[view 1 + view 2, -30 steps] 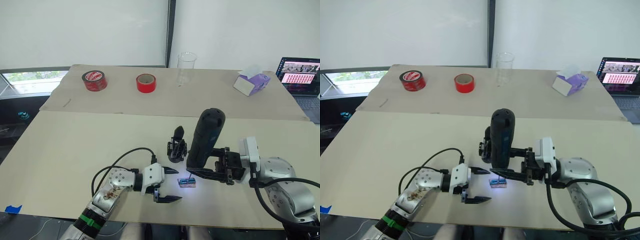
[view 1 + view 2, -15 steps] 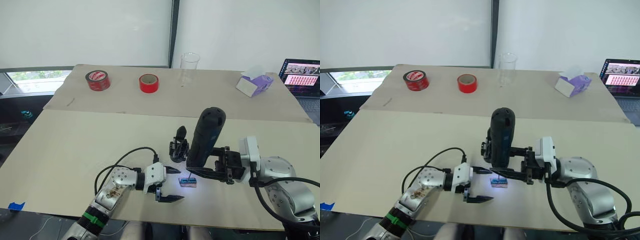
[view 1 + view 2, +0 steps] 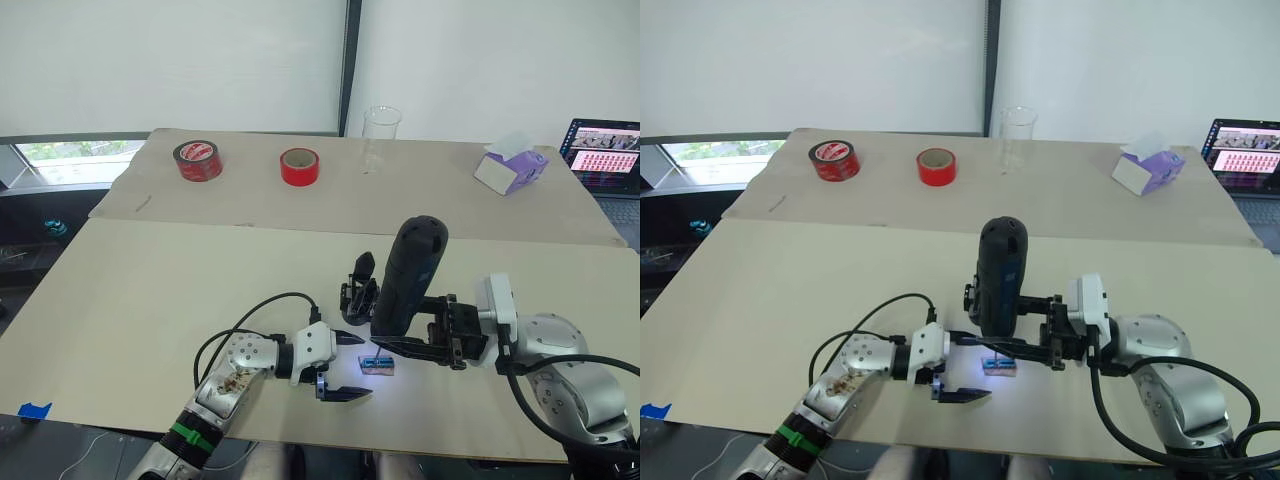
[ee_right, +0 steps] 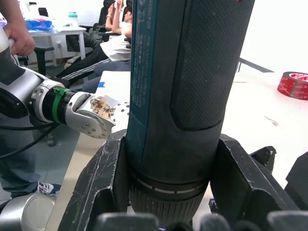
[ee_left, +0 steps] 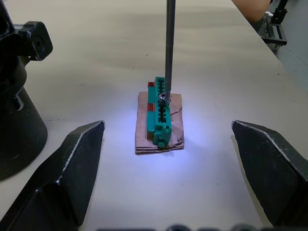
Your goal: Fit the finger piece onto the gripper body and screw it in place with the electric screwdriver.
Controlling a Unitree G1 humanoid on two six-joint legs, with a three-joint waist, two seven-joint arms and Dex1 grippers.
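gripped upright, electric screwdriver point(image 3: 408, 275) looks thick, black.

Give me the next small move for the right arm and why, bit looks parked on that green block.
Probably lift the electric screwdriver straight up. The right gripper clamps it upright, and its bit tip sits on a small screw in the green block, so it may be picking up that screw. The gripper body stands just behind; the left gripper is open around the block.
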